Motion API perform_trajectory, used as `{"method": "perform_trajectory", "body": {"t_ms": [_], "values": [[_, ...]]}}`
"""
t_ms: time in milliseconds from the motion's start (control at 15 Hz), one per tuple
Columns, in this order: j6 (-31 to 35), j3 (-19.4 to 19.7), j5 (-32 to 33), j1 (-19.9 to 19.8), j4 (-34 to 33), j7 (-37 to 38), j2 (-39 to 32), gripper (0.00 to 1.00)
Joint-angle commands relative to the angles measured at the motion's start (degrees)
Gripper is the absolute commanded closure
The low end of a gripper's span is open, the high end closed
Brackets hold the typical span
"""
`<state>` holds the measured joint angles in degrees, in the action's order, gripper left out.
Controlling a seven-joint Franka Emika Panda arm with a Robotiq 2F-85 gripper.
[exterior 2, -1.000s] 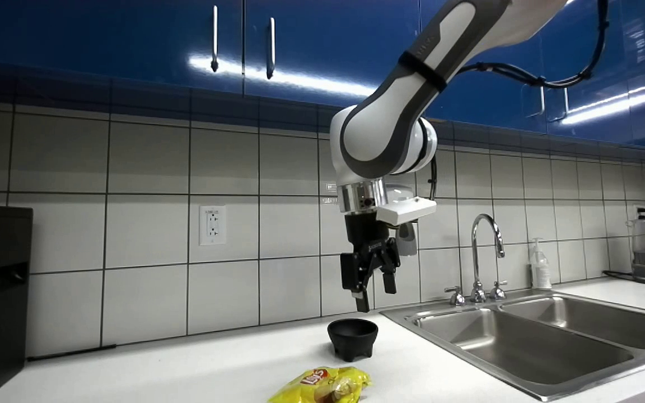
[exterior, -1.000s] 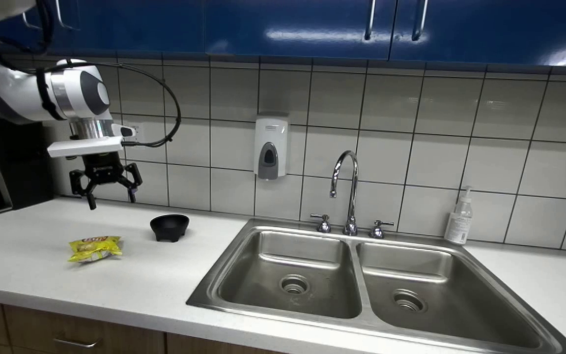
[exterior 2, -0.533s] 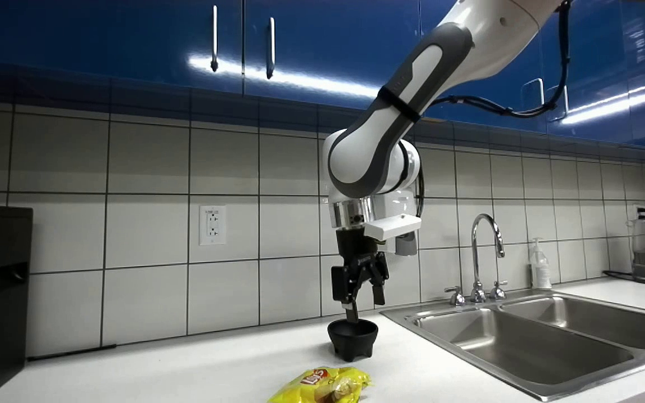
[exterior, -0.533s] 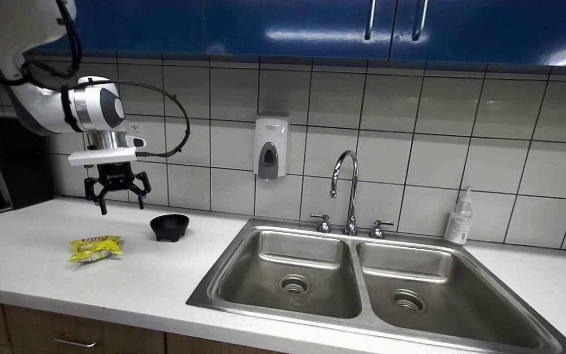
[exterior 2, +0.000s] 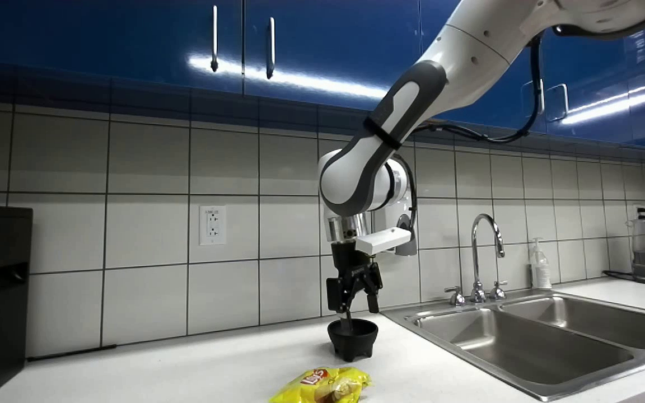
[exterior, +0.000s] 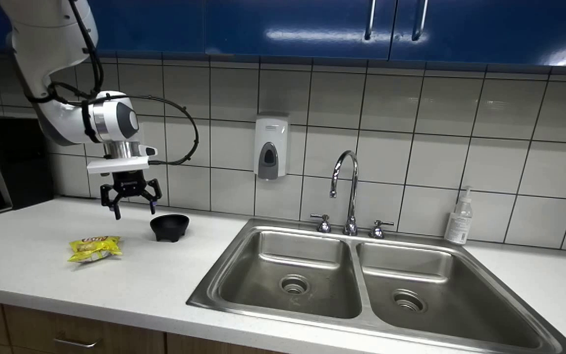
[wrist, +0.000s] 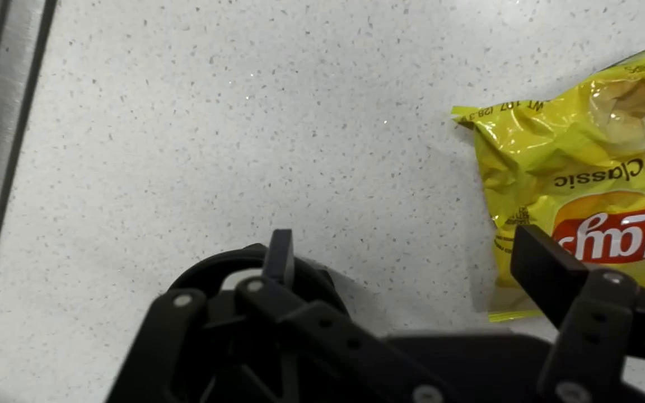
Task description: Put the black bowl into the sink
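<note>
The black bowl (exterior: pixel 169 227) stands upright on short feet on the counter, left of the steel sink (exterior: pixel 364 300). In an exterior view the bowl (exterior 2: pixel 353 346) is between the chip bag and the tiled wall. My gripper (exterior: pixel 135 214) is open and empty, above and to the left of the bowl. In an exterior view one fingertip of the gripper (exterior 2: pixel 360 317) overlaps the bowl's opening. In the wrist view the left finger of the gripper (wrist: pixel 402 238) hides much of the bowl (wrist: pixel 210 271), and the right finger lies over the chip bag. Both sink basins show no objects.
A yellow chip bag (exterior: pixel 95 249) lies on the counter near the bowl; it also shows in the wrist view (wrist: pixel 574 168). A faucet (exterior: pixel 353 191) stands behind the sink. A wall dispenser (exterior: pixel 271 147), a pump bottle (exterior: pixel 459 221) and a dark coffee maker (exterior: pixel 17 162) are around it.
My gripper has moved down and closer to the bowl, rightward in an exterior view, and stays open. The bowl and the chip bag have not moved.
</note>
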<state>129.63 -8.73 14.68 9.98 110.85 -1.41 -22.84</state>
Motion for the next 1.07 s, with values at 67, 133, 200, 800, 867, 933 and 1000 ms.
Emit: {"method": "perform_trajectory", "body": {"t_ms": [67,133,200,800,867,933,1000], "values": [[-4.0,1.6,0.7,1.1,-7.6,-1.8,-5.0,0.0],[-4.4,1.7,0.7,1.2,-8.8,-2.0,-5.9,0.0],[-4.8,1.8,0.6,1.2,-10.0,-2.3,-6.8,0.0],[-8.7,2.0,0.1,1.6,-20.6,-5.1,-15.0,0.0],[-9.2,2.1,0.0,1.6,-21.8,-5.3,-15.9,0.0],[-9.7,2.1,0.0,1.6,-22.9,-5.6,-16.7,0.0],[-10.2,2.1,-0.1,1.6,-24.0,-5.9,-17.5,0.0]]}}
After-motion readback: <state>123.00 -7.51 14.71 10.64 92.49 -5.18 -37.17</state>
